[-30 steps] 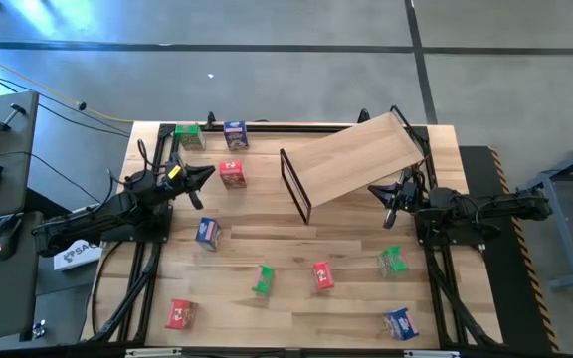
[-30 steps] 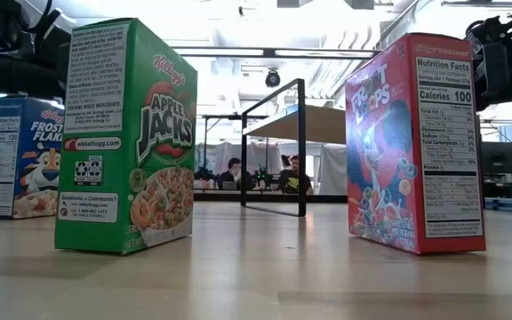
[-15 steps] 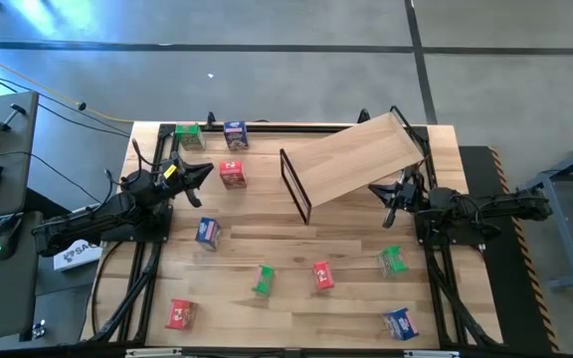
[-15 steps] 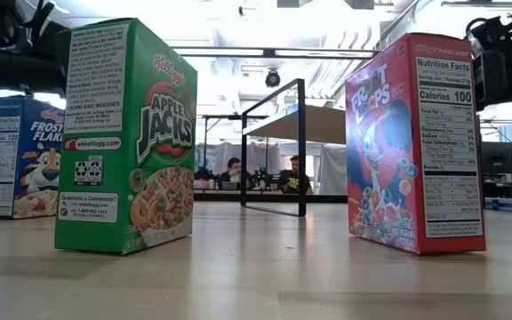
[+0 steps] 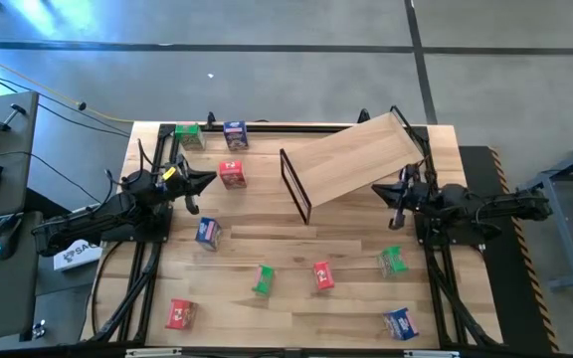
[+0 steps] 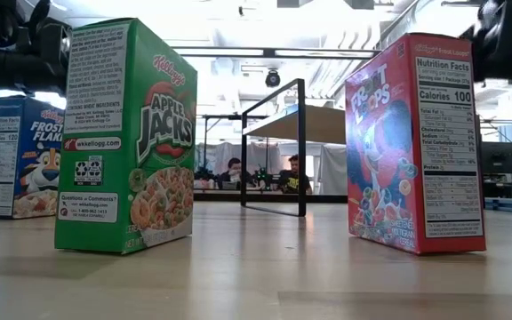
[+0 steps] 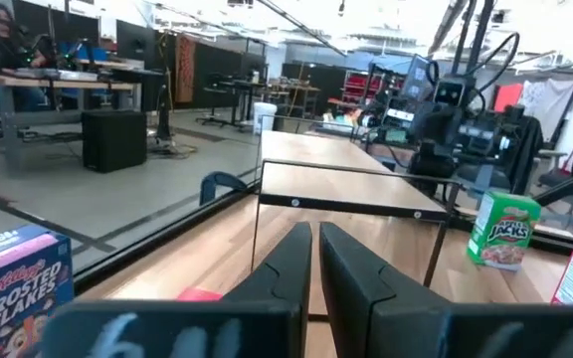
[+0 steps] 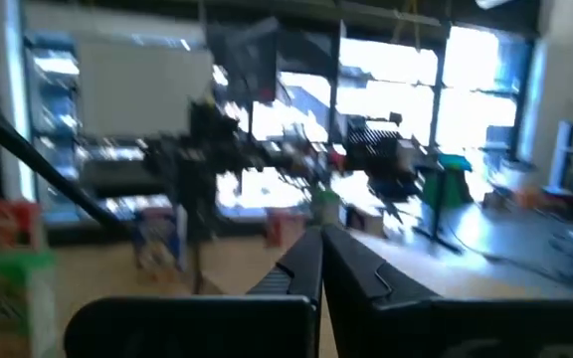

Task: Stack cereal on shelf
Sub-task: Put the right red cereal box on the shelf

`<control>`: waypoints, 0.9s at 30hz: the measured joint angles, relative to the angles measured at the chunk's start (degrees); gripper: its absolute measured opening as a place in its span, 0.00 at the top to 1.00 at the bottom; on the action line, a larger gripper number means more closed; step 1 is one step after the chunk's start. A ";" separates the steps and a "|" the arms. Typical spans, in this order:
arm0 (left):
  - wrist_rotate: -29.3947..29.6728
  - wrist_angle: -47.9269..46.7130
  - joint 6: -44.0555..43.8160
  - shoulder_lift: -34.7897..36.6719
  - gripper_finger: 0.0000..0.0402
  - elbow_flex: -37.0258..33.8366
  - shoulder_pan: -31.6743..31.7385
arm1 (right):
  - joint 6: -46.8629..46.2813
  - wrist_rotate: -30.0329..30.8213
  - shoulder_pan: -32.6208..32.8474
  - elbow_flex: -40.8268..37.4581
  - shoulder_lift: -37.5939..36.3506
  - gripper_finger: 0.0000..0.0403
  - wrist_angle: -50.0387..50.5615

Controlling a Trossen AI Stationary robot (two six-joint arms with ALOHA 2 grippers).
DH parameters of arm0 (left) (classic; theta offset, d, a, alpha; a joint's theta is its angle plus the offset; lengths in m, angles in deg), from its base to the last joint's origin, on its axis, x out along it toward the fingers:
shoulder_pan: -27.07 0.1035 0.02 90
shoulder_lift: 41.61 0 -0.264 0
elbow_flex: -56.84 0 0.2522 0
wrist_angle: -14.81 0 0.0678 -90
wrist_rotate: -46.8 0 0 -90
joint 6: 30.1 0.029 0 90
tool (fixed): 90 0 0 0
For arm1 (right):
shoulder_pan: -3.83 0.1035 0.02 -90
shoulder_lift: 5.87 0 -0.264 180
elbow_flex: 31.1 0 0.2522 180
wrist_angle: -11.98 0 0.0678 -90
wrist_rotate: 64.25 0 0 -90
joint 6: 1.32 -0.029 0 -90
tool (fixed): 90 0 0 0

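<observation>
Several small cereal boxes stand apart on the table: green (image 5: 189, 136), blue (image 5: 235, 134) and red (image 5: 232, 174) at the far left, and blue (image 5: 207, 232), green (image 5: 263, 279), red (image 5: 322, 274), green (image 5: 393, 262), blue (image 5: 400, 323) and red (image 5: 180, 314) nearer. The plywood shelf (image 5: 361, 164) lies tilted at the far right, with its black frame end (image 5: 295, 185) on the table. My left gripper (image 5: 205, 181) hovers shut just left of the far red box. My right gripper (image 5: 398, 194) hovers shut by the shelf's near right edge. Both are shut and empty in the wrist views (image 7: 314, 239) (image 8: 321, 249).
In the low view the green Apple Jacks box (image 6: 127, 138) and the red Froot Loops box (image 6: 413, 142) stand close to the camera, with the shelf frame (image 6: 274, 147) between them farther back. People sit at desks in the room beyond. Bare planks lie in the middle of the table (image 5: 267, 239).
My right gripper has risen, and its wrist view is smeared by the motion. My left gripper has shifted slightly toward the near edge. No box has moved, nor has the shelf.
</observation>
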 joint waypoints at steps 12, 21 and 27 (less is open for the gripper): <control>-1.19 -2.58 -0.90 -5.63 1.00 -0.02 -1.45 | -6.53 -13.88 0.00 1.51 2.95 1.00 -17.84; 1.94 0.63 2.30 -6.47 1.00 -0.02 -5.20 | -17.95 -5.98 2.43 18.07 19.20 1.00 1.34; 6.60 0.42 2.92 -6.48 1.00 -0.02 -7.15 | -30.68 1.29 7.85 31.24 34.59 0.96 18.67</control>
